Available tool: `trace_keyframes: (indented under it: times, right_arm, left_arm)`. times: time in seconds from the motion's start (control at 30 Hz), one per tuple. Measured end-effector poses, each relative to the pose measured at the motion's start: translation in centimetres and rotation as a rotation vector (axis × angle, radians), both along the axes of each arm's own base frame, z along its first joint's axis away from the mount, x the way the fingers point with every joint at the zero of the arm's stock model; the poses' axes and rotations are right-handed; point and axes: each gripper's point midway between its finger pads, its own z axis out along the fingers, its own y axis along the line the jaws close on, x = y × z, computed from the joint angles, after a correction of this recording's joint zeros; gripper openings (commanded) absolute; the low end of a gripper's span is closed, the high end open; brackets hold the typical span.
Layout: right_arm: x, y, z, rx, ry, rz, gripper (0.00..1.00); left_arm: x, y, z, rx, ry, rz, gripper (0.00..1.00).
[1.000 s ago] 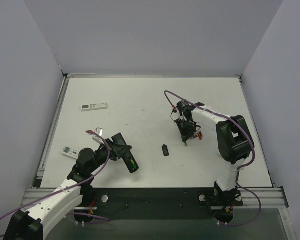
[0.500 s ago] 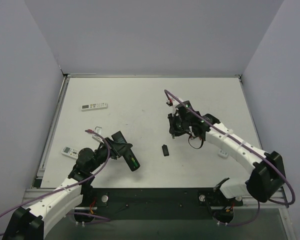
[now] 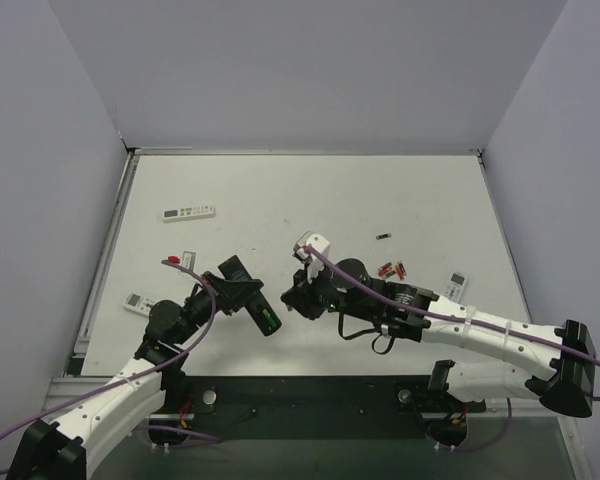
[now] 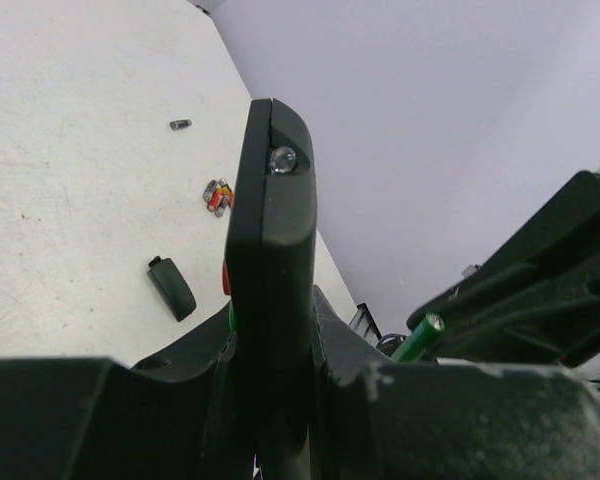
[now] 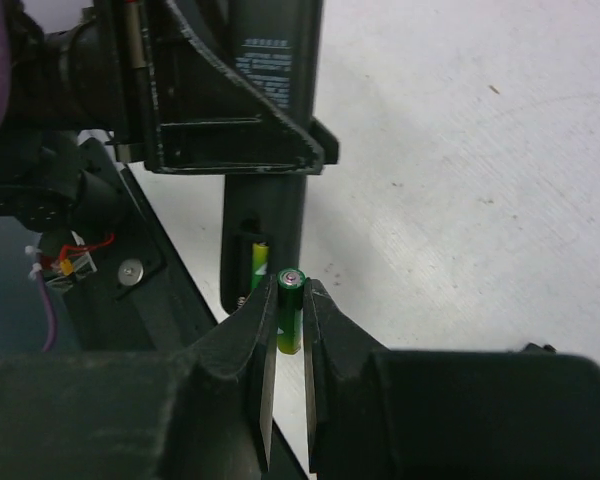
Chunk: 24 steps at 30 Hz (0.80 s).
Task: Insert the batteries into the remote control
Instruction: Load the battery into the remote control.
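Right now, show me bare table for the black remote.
Bare: the far strip of table, from the long white remote to the dark battery, and the far right corner. Crowded: near centre, where the left gripper holding the black remote meets the right gripper holding a green battery; loose batteries beyond.

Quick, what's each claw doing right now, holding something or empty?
Left gripper: shut on the remote control.
Right gripper: shut on a green battery.

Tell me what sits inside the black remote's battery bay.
One green cell lies in the bay of the remote control. The rest is dark and partly covered by the battery in the right claw.
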Motion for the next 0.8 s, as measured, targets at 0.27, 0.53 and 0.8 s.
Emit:
trace_keyframes:
  times: [0.27,0.53,0.8]
  right_arm:
    - [-2.5,2.6,0.3,0.054,-0.047,0.065,0.00]
    - [-2.6,4.3,-0.9,0.046,-0.059,0.070,0.00]
    - [-2.9,5.3,-1.8,0.035,-0.066,0.088,0.00]
  left_arm:
    - [-0.4,0.3,1.6,-0.042,-0.039,0.003,0.00]
    - [-0.4,0.4,2.0,-0.063,-0.035,0.007,0.00]
    - [-0.3,0.5,2.5,-0.096,-0.027,0.018,0.00]
